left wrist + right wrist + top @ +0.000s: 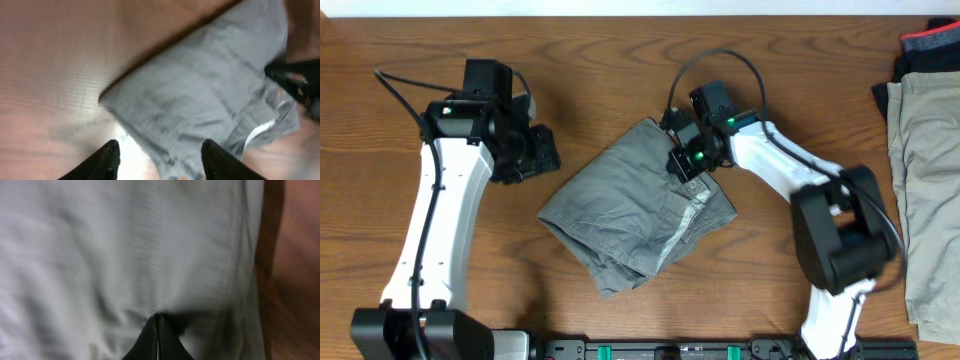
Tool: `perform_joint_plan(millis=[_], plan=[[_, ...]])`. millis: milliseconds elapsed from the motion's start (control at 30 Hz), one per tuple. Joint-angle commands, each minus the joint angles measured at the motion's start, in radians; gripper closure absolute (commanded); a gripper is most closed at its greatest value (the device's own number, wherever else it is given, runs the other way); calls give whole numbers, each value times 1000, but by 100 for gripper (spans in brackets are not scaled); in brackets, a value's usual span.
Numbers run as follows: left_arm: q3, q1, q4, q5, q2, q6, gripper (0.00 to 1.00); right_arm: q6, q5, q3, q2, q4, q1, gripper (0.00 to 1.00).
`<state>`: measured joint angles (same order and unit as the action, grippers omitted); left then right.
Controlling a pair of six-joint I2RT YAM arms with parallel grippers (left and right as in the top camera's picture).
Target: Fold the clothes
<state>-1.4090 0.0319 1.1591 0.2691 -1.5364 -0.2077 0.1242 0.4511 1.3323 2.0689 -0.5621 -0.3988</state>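
The grey shorts [630, 205] lie bundled mid-table. They sit diagonally, with the long axis running from far right to near left in my overhead view. The table [600, 60] is brown wood, and khaki trousers [925, 180] lie at its right edge. My right gripper [157, 327] reaches down onto the shorts' far corner with its fingers pressed together; I cannot tell whether it pinches any cloth. My left gripper [160, 156] hovers at their left edge, fingers spread.

mid-grey shorts [630, 205] on a brown wood-grain table [600, 60]. pale khaki trousers [925, 180] at the edge, a dark garment [932, 48] with a red band above. arms [440, 215] white and black.
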Motion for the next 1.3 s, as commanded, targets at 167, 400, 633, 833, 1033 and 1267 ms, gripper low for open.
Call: perform_joint_plan(millis=[167, 400, 633, 833, 1033, 1267], plan=[[32, -3, 60, -20, 4, -85, 34, -409, -321, 1, 76, -68, 118, 99], [177, -3, -34, 20, -1, -225, 16, -521, -312, 2, 61, -169, 163, 99], [450, -3, -389, 307, -30, -317, 16, -520, -316, 2, 45, -239, 114, 99], [536, -2, -584, 473, -158, -382, 16, -484, -316, 2, 29, -237, 80, 99], [536, 13, -648, 605, -299, -382, 16, -444, -320, 3, 18, -240, 58, 99], [536, 71, -723, 629, -340, -424, 16, -441, -320, 9, 17, -240, 32, 99]])
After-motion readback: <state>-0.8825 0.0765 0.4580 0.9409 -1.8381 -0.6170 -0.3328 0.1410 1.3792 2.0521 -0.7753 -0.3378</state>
